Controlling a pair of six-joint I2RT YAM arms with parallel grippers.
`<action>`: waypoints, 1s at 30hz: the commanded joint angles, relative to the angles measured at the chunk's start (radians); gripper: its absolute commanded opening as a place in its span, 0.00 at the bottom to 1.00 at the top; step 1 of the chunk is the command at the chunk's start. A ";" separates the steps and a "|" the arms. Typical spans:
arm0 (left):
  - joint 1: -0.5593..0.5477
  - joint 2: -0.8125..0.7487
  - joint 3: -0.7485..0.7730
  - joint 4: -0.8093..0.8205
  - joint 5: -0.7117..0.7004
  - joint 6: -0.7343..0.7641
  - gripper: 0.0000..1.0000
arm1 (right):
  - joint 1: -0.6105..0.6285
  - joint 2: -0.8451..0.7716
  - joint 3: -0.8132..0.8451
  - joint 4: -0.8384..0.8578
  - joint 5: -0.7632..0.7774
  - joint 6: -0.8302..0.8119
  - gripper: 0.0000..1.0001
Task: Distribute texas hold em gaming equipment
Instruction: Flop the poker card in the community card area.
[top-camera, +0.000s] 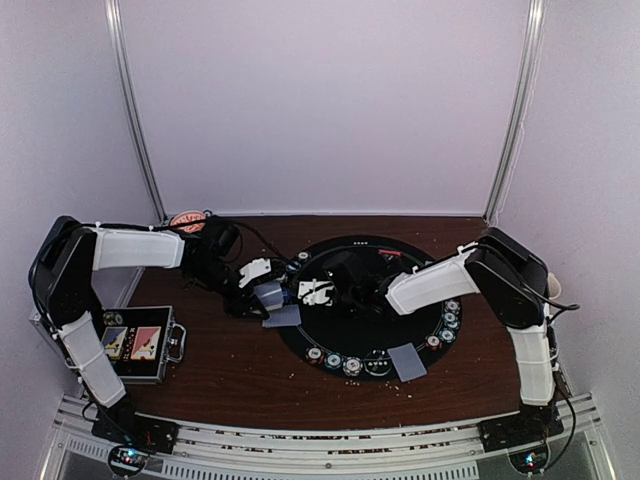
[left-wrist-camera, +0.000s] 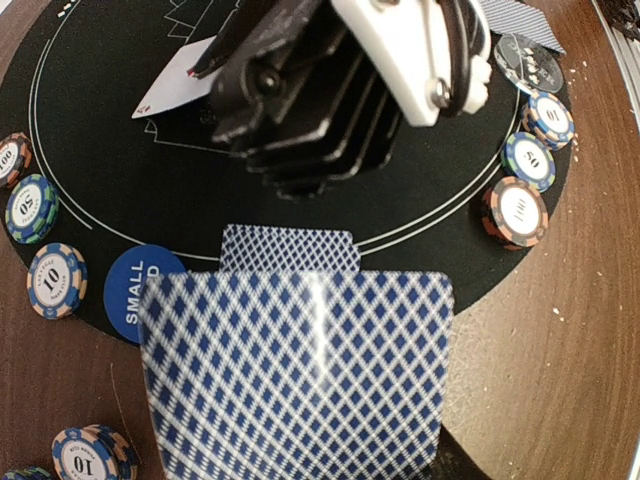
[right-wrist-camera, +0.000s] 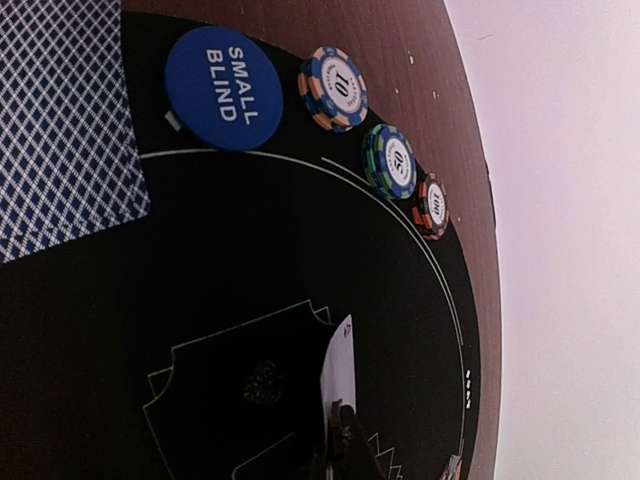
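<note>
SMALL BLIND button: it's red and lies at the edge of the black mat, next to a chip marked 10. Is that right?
Not quite. The SMALL BLIND button is blue, not red. The right wrist view shows this plainly, and the left wrist view agrees. The rest stands: it lies at the edge of the black mat, next to the chip marked 10.

matt black mat (left-wrist-camera: 120, 190), glossy diamond-backed cards (left-wrist-camera: 300, 380), smooth wood-grain table (left-wrist-camera: 570, 380), shiny plastic chips (left-wrist-camera: 517, 212).

Blue-white lattice backs on the cards (left-wrist-camera: 300, 380); black, white-lined mat (right-wrist-camera: 250, 260); blue button (right-wrist-camera: 222, 88); blue-peach striped chip (right-wrist-camera: 333, 88); brown table (left-wrist-camera: 560, 350).
</note>
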 joint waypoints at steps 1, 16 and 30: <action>0.002 -0.003 0.025 0.030 0.019 -0.001 0.48 | -0.009 0.006 -0.018 -0.020 -0.031 0.016 0.08; 0.003 -0.005 0.024 0.029 0.019 0.000 0.48 | -0.007 -0.057 -0.056 -0.036 -0.082 0.064 0.52; 0.004 -0.012 0.023 0.028 0.022 -0.002 0.48 | 0.040 -0.316 -0.206 -0.055 0.013 0.298 0.63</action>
